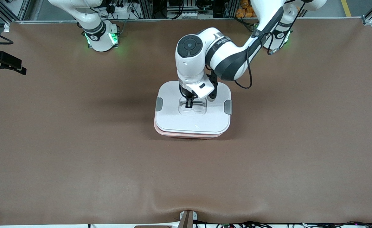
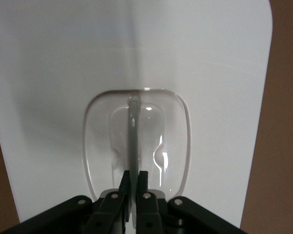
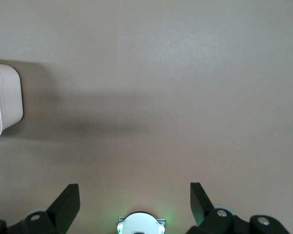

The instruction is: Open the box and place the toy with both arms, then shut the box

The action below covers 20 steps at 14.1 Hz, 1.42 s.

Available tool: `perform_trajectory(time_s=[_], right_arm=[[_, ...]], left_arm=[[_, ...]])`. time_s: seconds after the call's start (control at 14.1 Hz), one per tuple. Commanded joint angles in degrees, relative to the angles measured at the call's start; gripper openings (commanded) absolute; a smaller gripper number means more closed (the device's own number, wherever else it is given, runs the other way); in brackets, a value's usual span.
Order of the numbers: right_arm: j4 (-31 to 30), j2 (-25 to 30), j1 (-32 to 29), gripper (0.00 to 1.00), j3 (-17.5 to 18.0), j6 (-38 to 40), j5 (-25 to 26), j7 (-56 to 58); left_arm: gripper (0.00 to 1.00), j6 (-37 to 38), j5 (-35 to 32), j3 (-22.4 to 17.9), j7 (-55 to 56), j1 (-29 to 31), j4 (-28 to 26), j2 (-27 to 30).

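The box stands in the middle of the table, its white lid on the pink tub, with grey clips at both ends. My left gripper reaches down into the lid's recess and is shut on the thin handle; the left wrist view shows the gripper with both fingers pressed against the bar, over the lid. My right gripper is open and empty, held high over bare table near its base; one corner of the box shows in its view. The toy is out of view.
The right arm's green-lit base and the left arm's base stand along the table's farthest edge. A black device juts in at the right arm's end. A small bracket sits at the nearest edge.
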<state>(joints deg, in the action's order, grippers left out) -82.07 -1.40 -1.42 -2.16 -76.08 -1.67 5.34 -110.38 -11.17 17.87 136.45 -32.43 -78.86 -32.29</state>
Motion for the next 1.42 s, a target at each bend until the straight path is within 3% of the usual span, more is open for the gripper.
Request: perform_trajectory(time_s=[0.0, 0.42, 0.64, 1.35], right_arm=[[-6.78, 5.08, 0.01, 1.0, -0.3, -2.75, -0.44, 0.2], [-4.16, 4.21, 0.1, 1.0, -0.21, -2.49, 0.52, 0.46], [-0.82, 2.55, 0.45, 1.0, 0.05, -2.14, 3.32, 0.55], [-0.73, 2.45, 0.36, 1.0, 0.05, -2.05, 2.9, 0.72]], left_arm=[[0.0, -1.5, -1.23, -0.2, 1.54, -0.62, 1.26, -0.93], [0.0, -2.56, -1.58, -0.29, 3.29, -1.15, 1.26, -1.81], [0.0, -3.17, -1.75, -0.29, 4.09, -1.15, 1.26, -1.81], [0.0, -3.35, -3.07, -0.29, 4.79, -1.06, 1.17, -2.95]])
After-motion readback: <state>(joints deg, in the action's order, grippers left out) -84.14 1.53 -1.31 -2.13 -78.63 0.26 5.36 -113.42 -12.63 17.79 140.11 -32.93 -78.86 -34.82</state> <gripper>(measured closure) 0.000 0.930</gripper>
